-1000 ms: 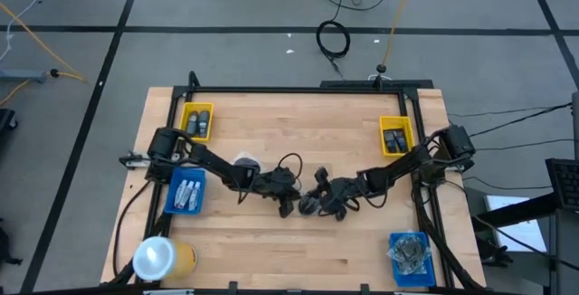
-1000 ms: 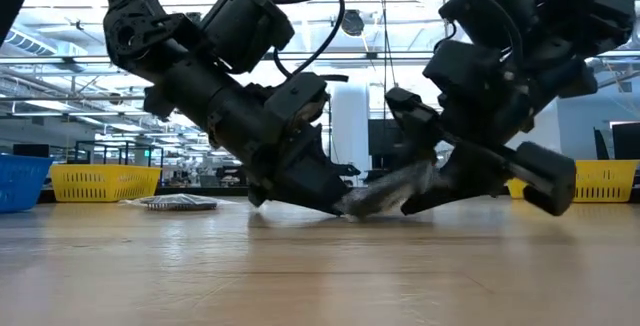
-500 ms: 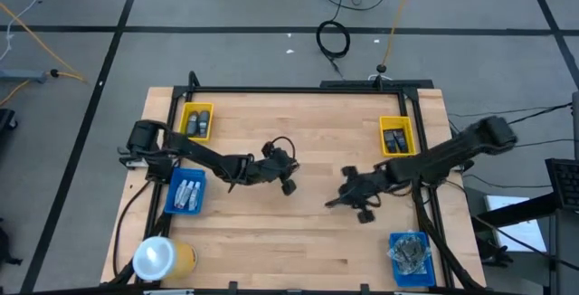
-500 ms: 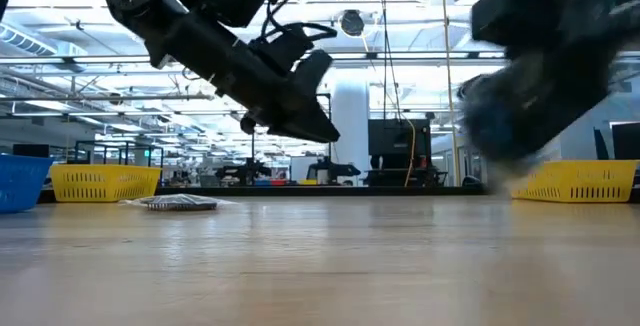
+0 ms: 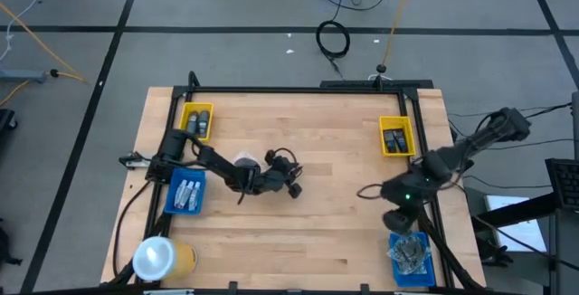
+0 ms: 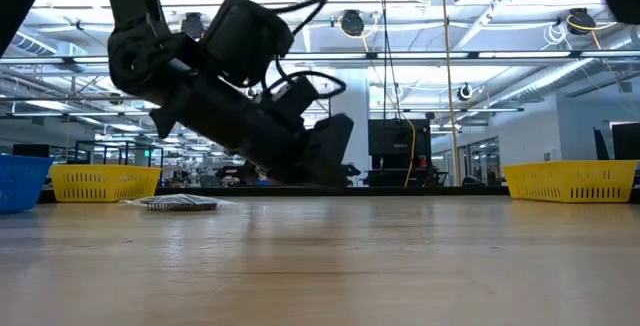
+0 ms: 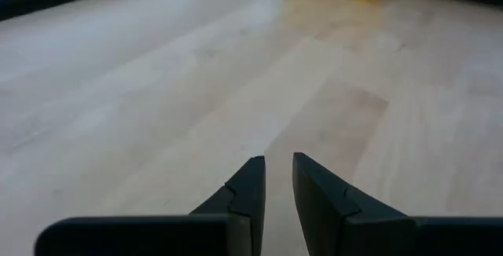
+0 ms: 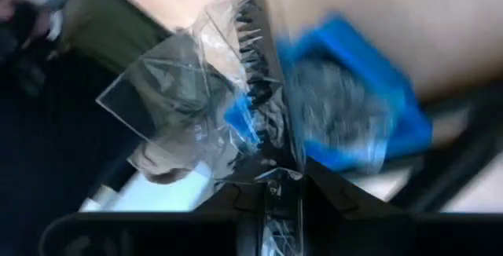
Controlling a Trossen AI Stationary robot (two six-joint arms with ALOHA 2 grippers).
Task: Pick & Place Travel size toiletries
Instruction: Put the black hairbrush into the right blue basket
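Clamping a clear packet (image 8: 196, 115), right tool (image 8: 279, 185) nears blue tray (image 5: 412, 257).

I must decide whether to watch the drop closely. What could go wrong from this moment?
1. The right gripper pinches only an edge of the crinkled clear plastic packet with a dark comb inside. The packet hangs loose, so it might slip before release.
2. The blue rectangular tray at the table's front right corner already holds a pile of such packets, so this one may rest on top or slide over the rim.
3. The left gripper, empty above bare wood, seems no obstacle.
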